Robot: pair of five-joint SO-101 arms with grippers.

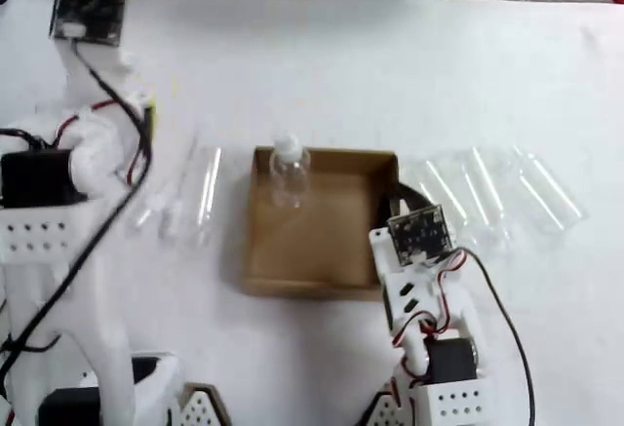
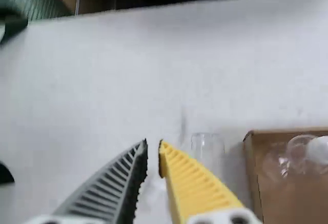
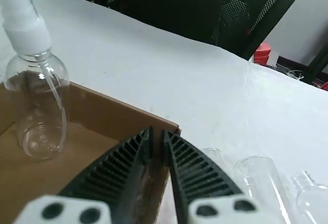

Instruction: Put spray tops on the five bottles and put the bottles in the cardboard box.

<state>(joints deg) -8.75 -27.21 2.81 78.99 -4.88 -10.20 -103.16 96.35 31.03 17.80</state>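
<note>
A cardboard box (image 1: pixel 261 270) lies mid-table. In its far left corner stands a clear bottle (image 1: pixel 289 174) with a white spray top (image 3: pixel 20 8). My right gripper (image 3: pixel 156 135), black-fingered, is shut and empty above the box's right wall (image 3: pixel 123 116), also visible from above (image 1: pixel 392 200). Several clear bottles without tops (image 1: pixel 497 192) lie to the right of the box (image 3: pixel 259 175). Another topless bottle (image 1: pixel 207 187) lies left of the box. My left gripper (image 2: pixel 152 150), one finger grey and one yellow, is shut on nothing, just short of that bottle (image 2: pixel 207 144).
Small clear and white pieces (image 1: pixel 161 213), too faint to identify, lie left of the lone bottle. The left arm's body and cables (image 1: pixel 88 153) stand over the table's left side. Bare white table stretches behind the box.
</note>
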